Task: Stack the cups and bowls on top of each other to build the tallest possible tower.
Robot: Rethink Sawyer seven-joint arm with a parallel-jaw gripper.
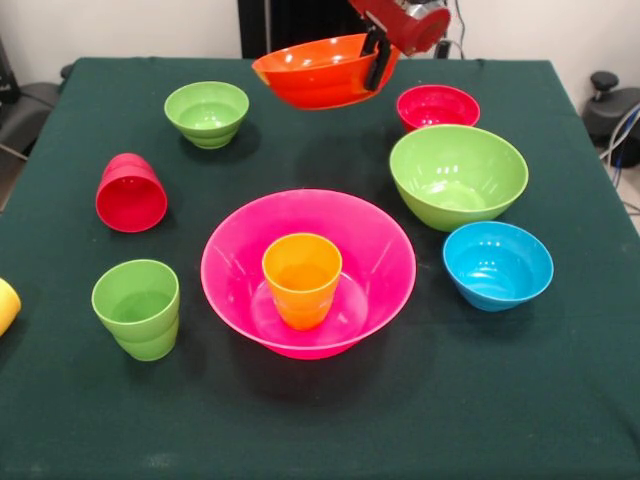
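Observation:
My gripper (378,60) is shut on the right rim of the large orange bowl (318,72) and holds it tilted in the air above the table's far side. The very large pink bowl (235,262) sits at the table's middle with the orange cup (301,278) upright inside it. The large green bowl (457,175) is to its right, the small blue bowl (497,264) nearer, the small red bowl (437,106) farther. The small green bowl (207,112) is far left. The red cup (131,193) lies on its side, the green cup (136,308) stands upright, and the yellow cup (6,305) shows at the left edge.
The dark green tablecloth (320,420) covers the table. A dark chair (20,110) stands beyond the left edge and black equipment with cables (612,110) beyond the right edge.

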